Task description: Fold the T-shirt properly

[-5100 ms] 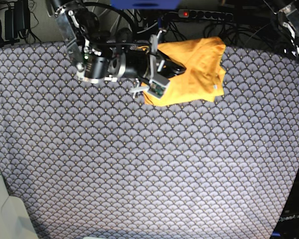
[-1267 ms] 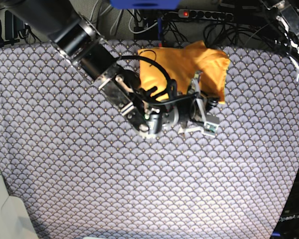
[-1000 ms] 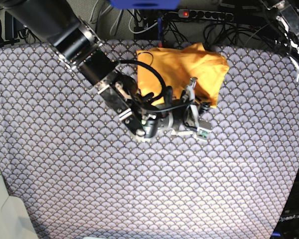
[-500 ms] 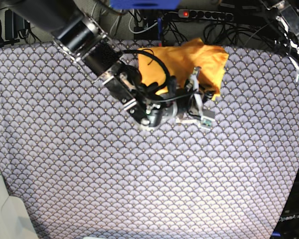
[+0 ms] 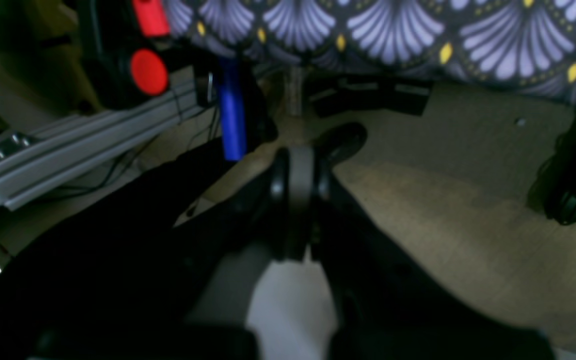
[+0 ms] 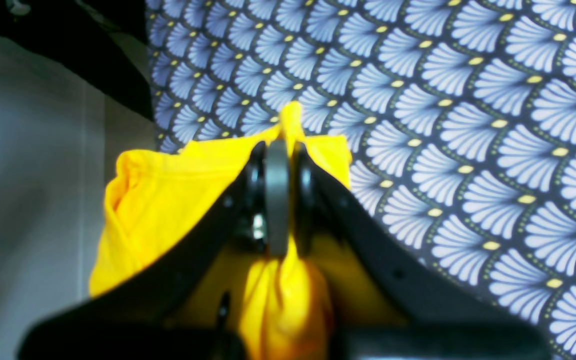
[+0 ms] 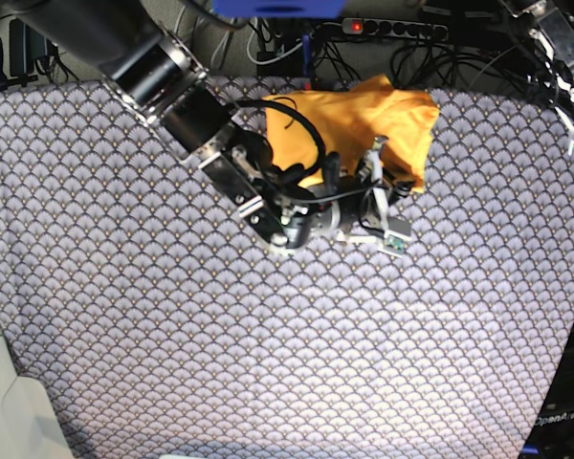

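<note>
Yellow-orange cotton T-shirt (image 7: 364, 129) bunched at far edge of tabletop on blue-grey scallop-patterned cloth (image 7: 268, 335). Right gripper (image 6: 278, 165) jaws pinching shirt fold. Left gripper (image 5: 295, 165) jaws pressed together, empty, beyond cloth edge.

Table cover: a blue-grey cloth (image 7: 268, 335) with a pattern of scallops and small yellow dots; it covers almost the whole base view.
Behind the table: a black power strip (image 7: 383, 29) with a red switch, among many dark cables (image 7: 459, 53) (they are tangled, hard to count).
Floor: beige and plain (image 5: 443, 200), seen below the cloth edge in the left wrist view.
Frame: a grey metal rail (image 5: 78, 145) at the left, with a round red button (image 5: 148, 72) above it.
Corner: a pale surface (image 7: 5, 402) at the lower left of the base view.
Light: even and soft, indoor.
</note>
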Controlling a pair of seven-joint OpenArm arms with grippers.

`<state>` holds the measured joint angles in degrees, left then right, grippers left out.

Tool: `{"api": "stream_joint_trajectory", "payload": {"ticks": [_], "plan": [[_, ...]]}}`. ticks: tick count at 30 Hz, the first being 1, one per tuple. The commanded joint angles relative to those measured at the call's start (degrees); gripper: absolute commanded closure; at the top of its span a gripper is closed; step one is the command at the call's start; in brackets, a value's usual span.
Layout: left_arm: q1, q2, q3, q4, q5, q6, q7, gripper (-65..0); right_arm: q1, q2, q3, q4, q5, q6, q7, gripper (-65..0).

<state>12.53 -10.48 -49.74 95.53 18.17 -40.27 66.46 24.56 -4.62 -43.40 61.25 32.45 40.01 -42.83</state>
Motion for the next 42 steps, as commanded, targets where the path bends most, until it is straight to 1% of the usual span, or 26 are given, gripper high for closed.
{"api": "stream_joint_trajectory", "payload": {"ticks": [1, 4, 5, 7, 8, 10, 14, 16, 18, 19, 21, 23, 24, 26, 28, 29, 31, 32, 34, 35, 39, 42], "plan": [[-0.1, -1.0, -0.3, 1.0, 0.6, 0.3, 0.0, 0.0, 1.4, -0.9, 0.3, 0.9, 1.3, 0.0, 1.1, -0.4], [-0.1, -1.1, -0.3, 1.0, 0.6, 0.3, 0.0, 0.0, 1.3, -0.7, 0.4, 1.1, 1.3, 0.0, 1.5, -7.4], [-0.1, -1.2, -0.3, 1.0, 0.6, 0.3, 0.0, 0.0, 1.3, -0.7, 0.5, 1.1, 1.4, -0.5, 1.6, -9.5], [-0.1, -1.2, -0.3, 1.1, 0.6, 0.3, 0.0, 0.0, 1.3, -0.6, 0.5, 1.1, 1.4, -3.5, 2.4, -12.1], [-0.2, -1.3, -0.3, 1.1, 0.6, 0.3, 0.0, 0.0, 1.3, -0.6, 0.5, 1.2, 1.4, -4.2, 2.7, -13.5], [-0.1, -1.4, -0.3, 1.1, 0.6, 0.3, 0.0, 0.0, 1.3, -0.6, 0.5, 1.2, 1.4, -4.2, 2.7, -17.6], [-0.2, -1.6, -0.3, 1.1, 0.5, 0.3, 0.0, 0.0, 1.6, -0.6, 0.5, 3.1, 1.5, -3.5, 2.3, -28.1], [-0.3, -1.6, -0.3, 1.1, 0.5, 0.3, 0.0, 0.0, 1.3, 0.1, 1.2, 7.0, 1.5, -2.0, 2.1, -30.9], [-0.4, -1.6, -0.3, 1.1, 0.5, 0.3, 0.0, 0.0, 0.2, 1.0, 3.0, 11.3, 1.5, -2.0, 1.4, -31.3], [-0.4, -1.6, -0.3, 1.1, 0.4, 0.3, 0.0, 0.0, -0.7, 1.2, 4.8, 13.9, 1.5, -1.9, 0.9, -31.3], [-0.4, -1.6, -0.3, 1.1, 0.3, 0.3, 0.0, 0.0, -2.4, 3.0, 9.2, 17.9, 1.5, -1.9, 0.9, -31.3], [-0.4, -1.6, -0.3, 1.1, 0.2, 0.3, 0.0, 0.0, -4.4, 4.2, 14.1, 21.3, 1.5, -1.7, 0.9, -31.1], [-0.4, -1.6, -0.3, 1.1, 0.2, 0.3, 0.0, 0.0, -5.3, 5.5, 16.2, 22.5, 1.5, -1.7, 0.9, -30.8], [-0.4, -1.5, -0.3, 1.2, 0.2, 0.3, 0.0, 0.0, -7.6, 7.7, 19.7, 24.5, 1.5, -1.6, 0.9, -27.9], [-0.3, -1.1, -0.2, 3.0, 0.2, 0.3, 0.0, 0.0, -10.4, 12.0, 23.0, 26.5, 1.5, -1.6, 0.9, -20.6], [-0.1, -1.0, 0.0, 4.0, 0.2, 0.3, 0.0, 0.0, -11.6, 13.9, 24.4, 27.2, 1.5, -1.6, 0.9, -15.9], [-0.1, 0.1, 0.1, 6.2, 0.2, 0.3, 0.0, 0.0, -15.0, 17.5, 27.7, 28.5, 1.5, -1.5, 0.9, -3.5], [0.0, 0.8, 0.1, 7.3, 0.2, 0.3, 0.0, 0.0, -17.3, 19.2, 29.6, 29.3, 1.5, -1.5, 0.9, 0.0], [0.1, 1.5, 0.2, 9.5, 0.2, 0.3, 0.1, 0.0, -22.7, 21.4, 32.9, 31.7, 1.6, -1.5, 1.4, 0.0], [0.1, 1.6, 0.3, 10.0, 0.2, 0.3, 0.2, 0.0, -25.0, 21.8, 34.4, 33.0, 1.6, -1.5, 1.5, 0.0], [-0.4, 2.7, 2.0, 10.4, 1.1, 0.3, 0.7, 0.0, -32.7, 22.2, 39.1, 37.7, 1.5, -1.5, 1.5, 0.0], [-0.2, 4.6, 6.3, 10.5, 3.7, 0.3, 0.7, 0.0, -35.3, 22.4, 40.3, 37.9, 1.4, -1.5, 1.5, 0.0]]}}
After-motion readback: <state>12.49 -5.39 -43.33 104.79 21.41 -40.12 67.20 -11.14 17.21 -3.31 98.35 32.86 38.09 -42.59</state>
